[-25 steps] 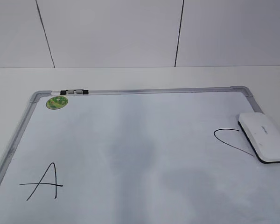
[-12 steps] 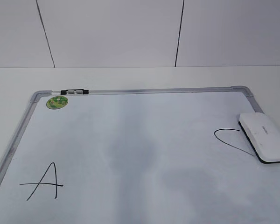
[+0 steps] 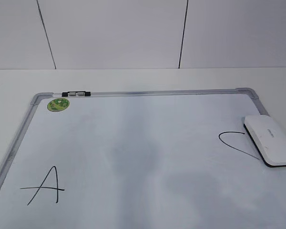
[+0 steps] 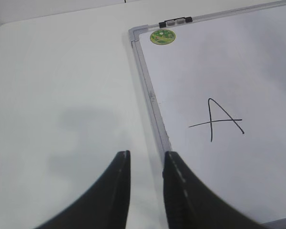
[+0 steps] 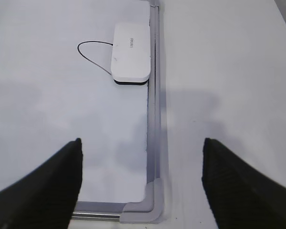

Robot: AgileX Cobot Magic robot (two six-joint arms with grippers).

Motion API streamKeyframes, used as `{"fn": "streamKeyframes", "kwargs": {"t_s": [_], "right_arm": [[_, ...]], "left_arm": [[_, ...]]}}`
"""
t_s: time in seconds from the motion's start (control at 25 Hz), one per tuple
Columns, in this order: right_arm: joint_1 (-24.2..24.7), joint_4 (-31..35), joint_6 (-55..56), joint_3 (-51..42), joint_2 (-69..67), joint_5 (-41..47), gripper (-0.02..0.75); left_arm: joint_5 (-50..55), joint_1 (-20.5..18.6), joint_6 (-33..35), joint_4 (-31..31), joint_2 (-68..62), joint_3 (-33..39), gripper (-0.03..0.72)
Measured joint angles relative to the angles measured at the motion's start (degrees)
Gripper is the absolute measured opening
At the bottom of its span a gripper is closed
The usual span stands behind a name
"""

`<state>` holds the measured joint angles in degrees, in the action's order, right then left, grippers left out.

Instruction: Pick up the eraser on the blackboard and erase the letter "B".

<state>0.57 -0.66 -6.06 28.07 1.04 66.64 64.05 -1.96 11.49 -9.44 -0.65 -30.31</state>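
Eraser resting at the board's right edge, both arms clear of it.

I see the eraser (image 3: 269, 140) lying flat on the whiteboard (image 3: 133, 143), partly covering the letter "B" (image 3: 236, 143). My left gripper (image 4: 144, 160) is nearly closed and holds nothing; my right gripper (image 5: 140, 157) is spread wide near the board's corner.

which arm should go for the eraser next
Right, probably. The eraser lies by the board's right frame, straight ahead of the open right gripper. The left gripper, nearly shut, hangs over the table beyond the board's left edge.
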Motion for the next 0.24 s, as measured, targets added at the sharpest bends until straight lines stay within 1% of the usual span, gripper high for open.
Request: {"fn": "streamKeyframes", "kwargs": {"t_s": [0.24], "right_arm": [[0.0, 0.0, 0.0, 0.0, 0.0, 0.0, 0.587]], "left_arm": [[0.0, 0.0, 0.0, 0.0, 0.0, 0.0, 0.188]]}}
